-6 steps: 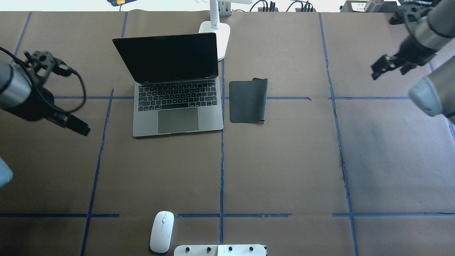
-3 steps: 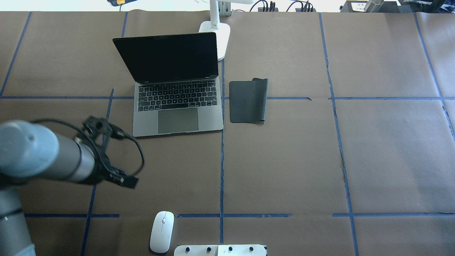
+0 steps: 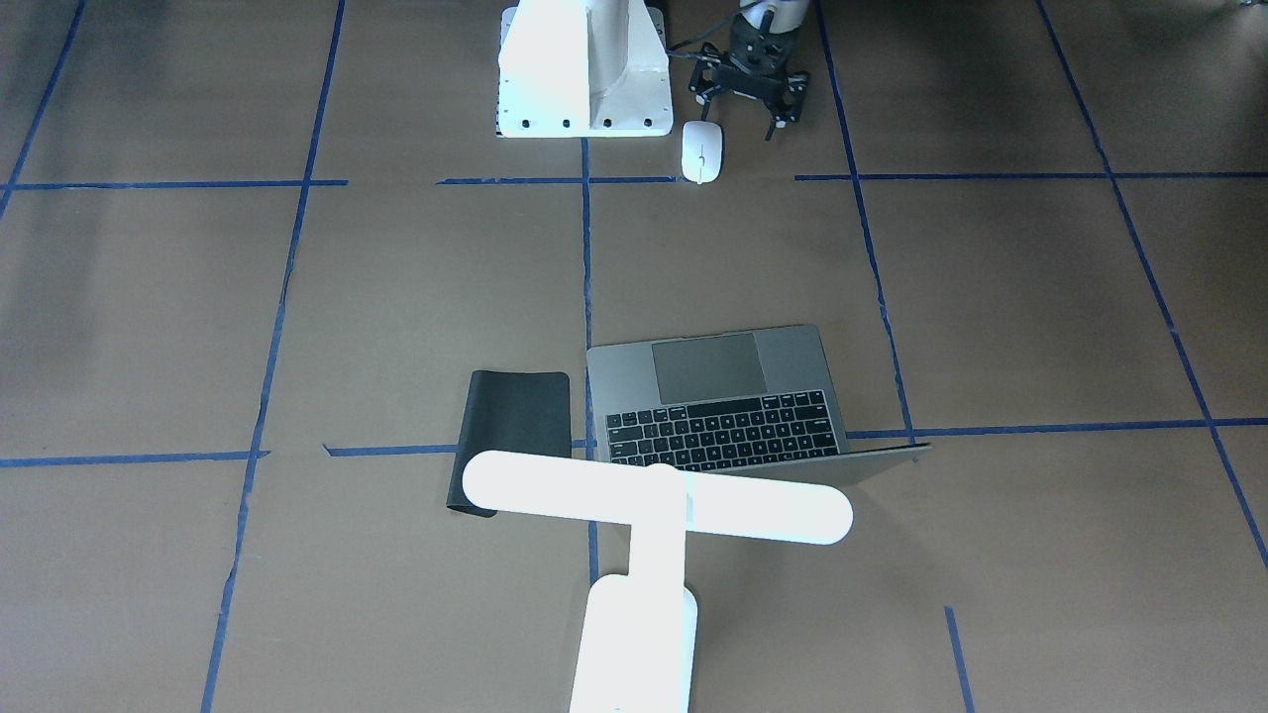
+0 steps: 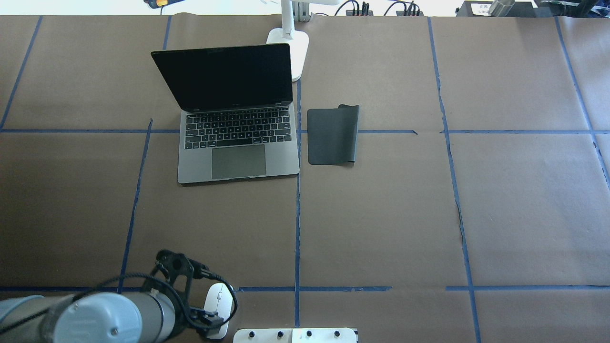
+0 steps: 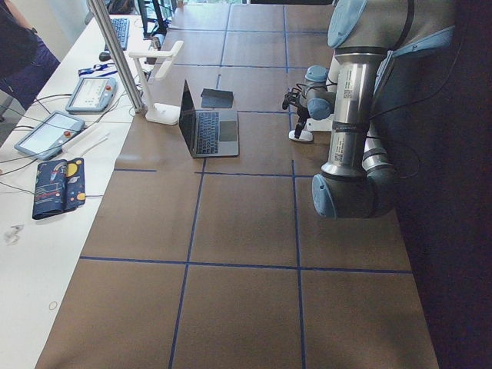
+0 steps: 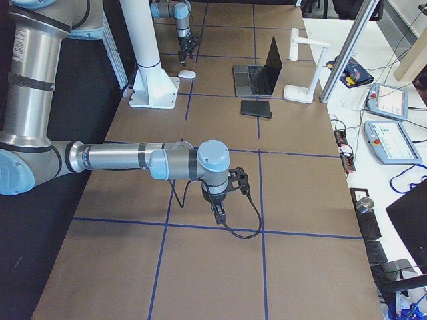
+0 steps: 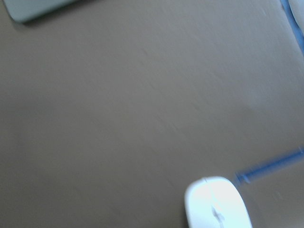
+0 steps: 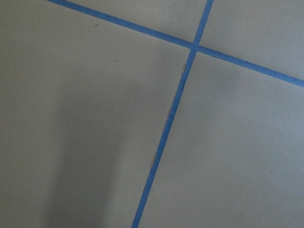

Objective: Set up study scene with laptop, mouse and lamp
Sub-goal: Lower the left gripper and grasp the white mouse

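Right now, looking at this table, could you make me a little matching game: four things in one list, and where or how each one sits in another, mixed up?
Things:
1. laptop
2. mouse
3. lamp
4. mat

Places or states:
A. stands behind the laptop's screen, on the side away from the robot
B. lies flat next to the laptop, one corner curled up
C. open, screen dark
D. lies close to the white pedestal at the robot's side of the table

Pairs: 1-C, 2-D, 3-A, 4-B.
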You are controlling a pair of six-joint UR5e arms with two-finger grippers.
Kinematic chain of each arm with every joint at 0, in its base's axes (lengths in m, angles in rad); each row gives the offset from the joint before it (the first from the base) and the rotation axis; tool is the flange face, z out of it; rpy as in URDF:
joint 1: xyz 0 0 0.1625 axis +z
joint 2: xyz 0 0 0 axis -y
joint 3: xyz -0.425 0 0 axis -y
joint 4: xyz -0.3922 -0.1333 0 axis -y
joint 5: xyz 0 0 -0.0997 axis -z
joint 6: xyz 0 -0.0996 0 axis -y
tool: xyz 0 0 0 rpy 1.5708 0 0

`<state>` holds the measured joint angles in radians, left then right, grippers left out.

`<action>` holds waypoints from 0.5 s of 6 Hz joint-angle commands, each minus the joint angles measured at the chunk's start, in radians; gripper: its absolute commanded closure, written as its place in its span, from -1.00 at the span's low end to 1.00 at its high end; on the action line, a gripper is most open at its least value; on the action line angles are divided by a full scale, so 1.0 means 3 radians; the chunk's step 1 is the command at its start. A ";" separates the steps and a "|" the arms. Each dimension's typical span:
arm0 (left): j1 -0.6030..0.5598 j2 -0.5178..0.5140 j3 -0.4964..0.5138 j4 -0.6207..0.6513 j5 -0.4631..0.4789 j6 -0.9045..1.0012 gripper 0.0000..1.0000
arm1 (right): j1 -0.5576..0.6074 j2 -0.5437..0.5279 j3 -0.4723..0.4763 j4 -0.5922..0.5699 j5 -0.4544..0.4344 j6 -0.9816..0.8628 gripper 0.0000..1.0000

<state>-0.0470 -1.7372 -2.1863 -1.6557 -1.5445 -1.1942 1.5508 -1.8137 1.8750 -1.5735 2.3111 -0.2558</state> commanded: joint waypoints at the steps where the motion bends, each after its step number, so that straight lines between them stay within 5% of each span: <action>1: 0.0162 -0.0155 0.0230 -0.0003 0.0091 -0.0125 -1.00 | 0.0011 -0.0003 -0.0002 0.0004 0.0002 0.0024 -1.00; 3: 0.0162 -0.0192 0.0277 -0.0003 0.0091 -0.0120 -1.00 | 0.0011 -0.0008 -0.0012 0.0004 0.0002 0.0024 -1.00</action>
<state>0.0005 -1.7889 -2.1114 -1.6567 -1.5177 -1.2305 1.5538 -1.8152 1.8728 -1.5731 2.3117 -0.2488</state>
